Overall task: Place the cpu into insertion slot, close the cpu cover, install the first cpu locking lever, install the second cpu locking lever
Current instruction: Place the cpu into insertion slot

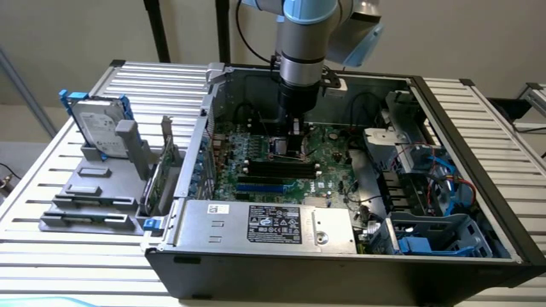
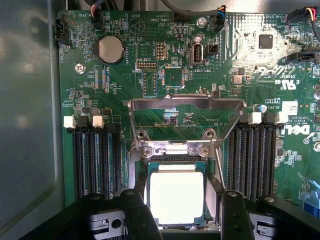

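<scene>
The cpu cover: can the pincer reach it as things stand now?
Probably yes. The cpu cover stands flipped open beside the insertion slot with nothing over it. The open pincer hovers close by, one finger on either side of the seated cpu.

**Bright metal on a matt green board**

The cpu (image 2: 176,196) has a smooth, pale metal top with a bright sheen. The cpu cover (image 2: 186,104) is bare silver metal. The circuit board (image 2: 120,127) looks matt green, and the memory slots (image 2: 95,160) are black plastic. The claw (image 2: 183,215) is matt black, and the desk (image 1: 499,141) is ribbed silvery metal.
</scene>
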